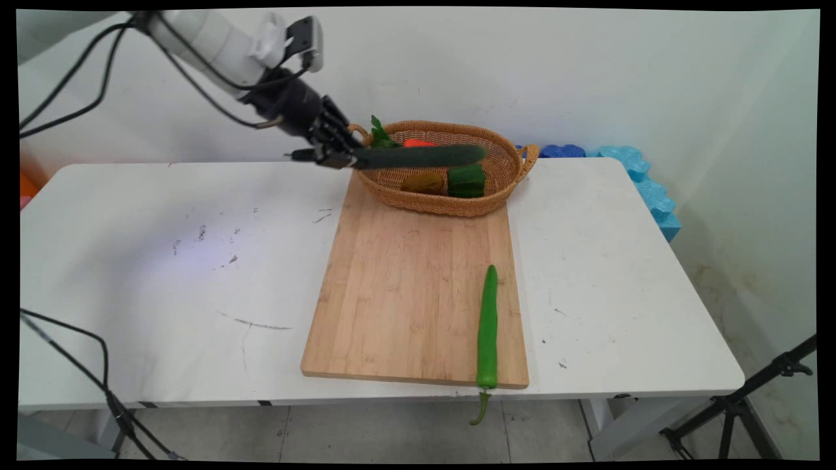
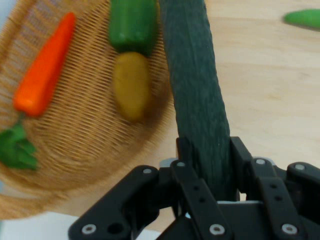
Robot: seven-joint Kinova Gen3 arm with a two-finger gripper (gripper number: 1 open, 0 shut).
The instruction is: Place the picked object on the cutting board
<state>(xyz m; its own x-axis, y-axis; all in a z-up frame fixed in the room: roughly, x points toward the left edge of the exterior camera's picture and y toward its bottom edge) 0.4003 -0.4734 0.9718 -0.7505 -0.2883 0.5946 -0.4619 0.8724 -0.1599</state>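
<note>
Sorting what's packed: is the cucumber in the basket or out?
Out. The gripper holds the cucumber level in the air above the basket.

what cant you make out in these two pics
- Carrot, main view: mostly hidden behind the cucumber held by the gripper.
- Basket, hand view: its far side is cut off by the picture's edges.
- Long green pepper, hand view: only one end shows at the right edge.
- Cucumber's gripped end, hand view: covered by the gripper.
</note>
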